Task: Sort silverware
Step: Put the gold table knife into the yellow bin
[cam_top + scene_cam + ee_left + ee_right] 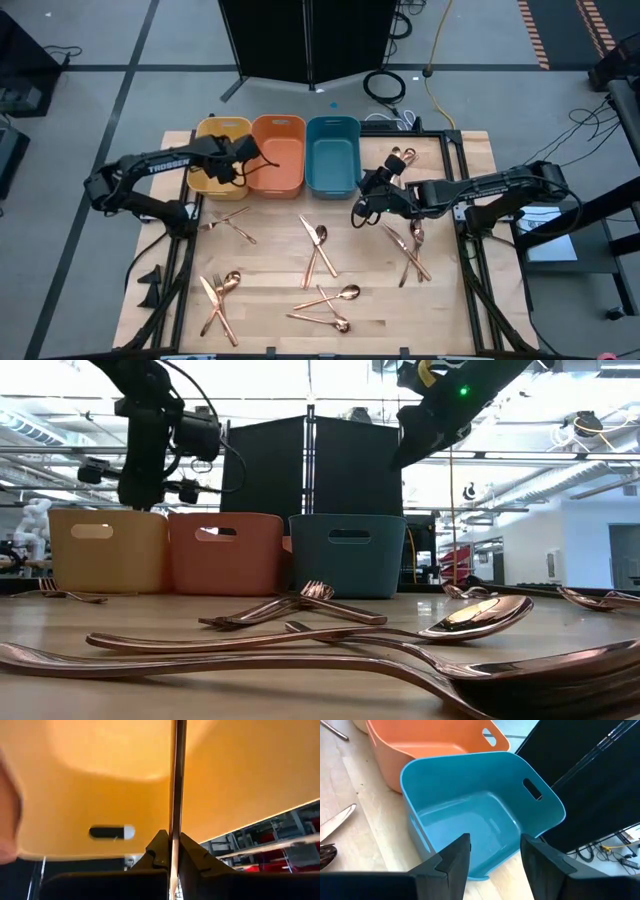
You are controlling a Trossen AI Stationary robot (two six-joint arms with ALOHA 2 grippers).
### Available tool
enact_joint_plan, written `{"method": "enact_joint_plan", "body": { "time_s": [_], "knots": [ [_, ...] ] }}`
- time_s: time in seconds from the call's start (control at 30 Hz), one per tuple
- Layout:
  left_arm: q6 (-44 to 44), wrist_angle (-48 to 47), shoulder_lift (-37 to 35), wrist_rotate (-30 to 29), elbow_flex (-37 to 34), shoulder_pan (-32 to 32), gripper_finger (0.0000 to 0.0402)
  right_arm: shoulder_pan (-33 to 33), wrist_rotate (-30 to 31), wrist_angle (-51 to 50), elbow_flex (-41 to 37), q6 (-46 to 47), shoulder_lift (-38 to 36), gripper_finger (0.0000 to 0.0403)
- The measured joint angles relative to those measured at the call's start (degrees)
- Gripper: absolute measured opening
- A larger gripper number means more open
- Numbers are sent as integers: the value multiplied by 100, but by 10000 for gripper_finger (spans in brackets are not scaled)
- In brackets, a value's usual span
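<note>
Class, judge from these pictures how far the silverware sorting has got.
Barely begun. The teal bin is empty. In hand: the left tool grips one slim piece over the yellow bin. The right tool is open, empty. Left: the silverware scattered across the table.

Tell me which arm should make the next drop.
Left: its gripper is shut on a utensil over the yellow bin. The right gripper is open and empty beside the teal bin.

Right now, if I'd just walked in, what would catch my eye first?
Three bright bins in a row at the table's far edge: yellow bin, orange bin, teal bin. Copper silverware lies scattered across the wood. The left end effector holds a thin metal piece over the yellow bin; the right end effector hangs open by the teal one.
</note>
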Motion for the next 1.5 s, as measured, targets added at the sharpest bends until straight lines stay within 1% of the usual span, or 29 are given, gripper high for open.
{"method": "enact_joint_plan", "body": {
  "time_s": [0.07,0.13,0.2,0.3,0.5,0.6,0.63,0.77,0.83,0.93,1.0,1.07,1.17,1.23,1.3,1.37,1.43,1.5],
  "knots": [
    [-8,-53,2,72,-36,-45,7,-3,0,18,0,7,0,164],
    [-337,2,2,286,-37,-51,17,-3,0,33,0,9,0,164],
    [-709,88,4,584,-37,-50,38,-3,0,66,0,7,0,164],
    [-817,108,4,830,-37,-55,73,-3,0,119,0,-66,0,164],
    [-845,331,4,890,-37,-48,129,-2,0,134,0,-142,0,164],
    [-1359,640,6,686,26,-49,142,-3,0,154,0,-249,0,164],
    [-1540,625,9,746,122,-49,143,-3,1,180,0,-304,0,164],
    [-2351,605,-183,1641,645,-78,145,-10,-5,411,0,-562,-7,164],
    [-2898,625,-344,1890,926,-150,145,-8,-97,517,0,-645,-62,164],
    [-4129,616,-638,2195,1296,-339,145,-8,-586,539,0,-639,-173,164],
    [-5087,622,-857,2667,1489,-528,146,-4,-1081,525,1,-632,-190,164],
    [-6057,647,-1057,3491,1600,-726,146,45,-1776,432,2,-577,-190,164],
    [-7414,968,-1246,4907,1642,-1071,146,153,-2883,390,4,-332,-146,164],
    [-8195,1130,-1265,5536,1642,-1367,146,270,-3422,383,4,-89,-84,164],
    [-8733,1223,-1180,5758,1642,-1786,146,420,-3611,432,4,157,-14,164],
    [-8909,1270,-995,5758,1642,-2300,146,583,-3619,468,4,300,66,164],
    [-8927,1426,-697,5567,1642,-2846,143,726,-3628,425,4,461,145,164],
    [-8894,1614,-324,5255,1642,-3307,141,868,-3620,381,4,680,170,164]
  ]
}}
